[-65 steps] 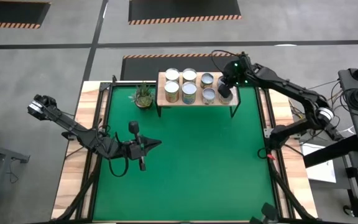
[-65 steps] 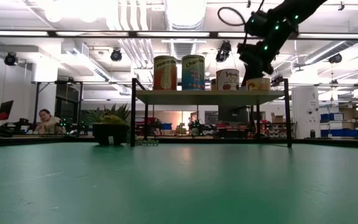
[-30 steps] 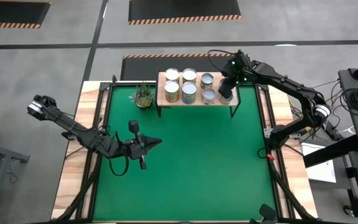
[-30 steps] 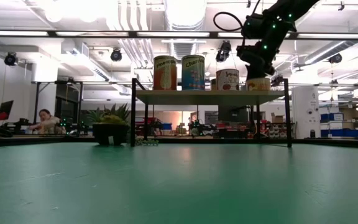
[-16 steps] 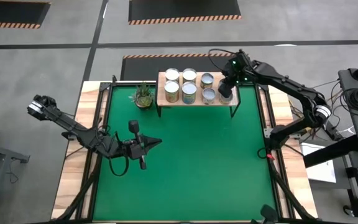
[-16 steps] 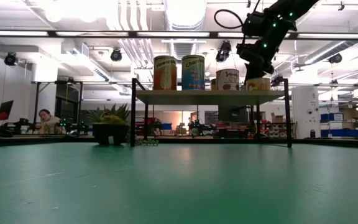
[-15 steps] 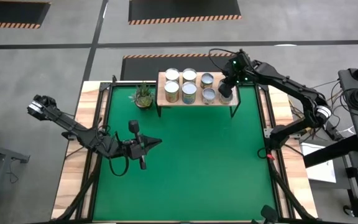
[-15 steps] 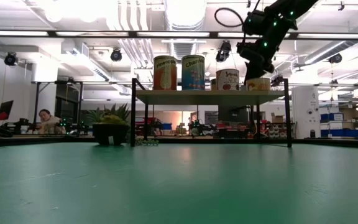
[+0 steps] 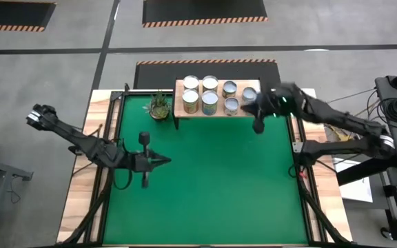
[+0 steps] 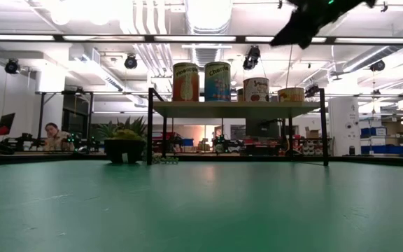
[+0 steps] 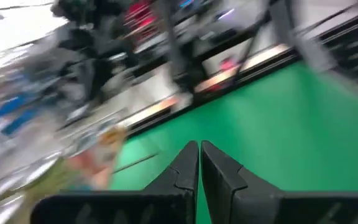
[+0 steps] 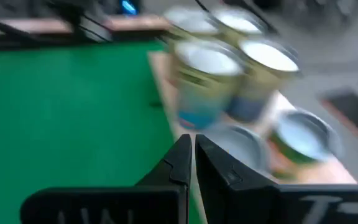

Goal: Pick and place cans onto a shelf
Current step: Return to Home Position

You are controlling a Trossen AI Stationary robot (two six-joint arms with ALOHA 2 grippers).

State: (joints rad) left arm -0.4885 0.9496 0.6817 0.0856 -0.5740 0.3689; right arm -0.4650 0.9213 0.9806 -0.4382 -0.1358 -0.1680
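Note:
Several cans (image 9: 209, 102) stand upright in two rows on the pale wood shelf (image 9: 182, 110), which rests on thin black legs at the far edge of the green mat. In the low view the cans (image 10: 217, 82) show above the board (image 10: 229, 109). My right gripper (image 9: 257, 127) hovers shut just in front of the shelf's right end, above the level of the cans (image 12: 207, 81), touching nothing. It also shows high in the low view (image 10: 277, 42). My left gripper (image 9: 165, 160) is shut over the mat's left half, with nothing between its fingers (image 11: 199, 155).
A small potted plant (image 9: 159, 105) stands left of the shelf on the mat. The green mat (image 9: 212, 186) stretches in front of the shelf. Wooden table borders run along both sides. A person (image 10: 51, 134) sits in the room far behind.
My right gripper has drawn back from above the can at the shelf's right end, toward the table's near edge and a little upward, staying shut. That can stays standing on the shelf. My left gripper has shifted slightly toward the table's left edge.

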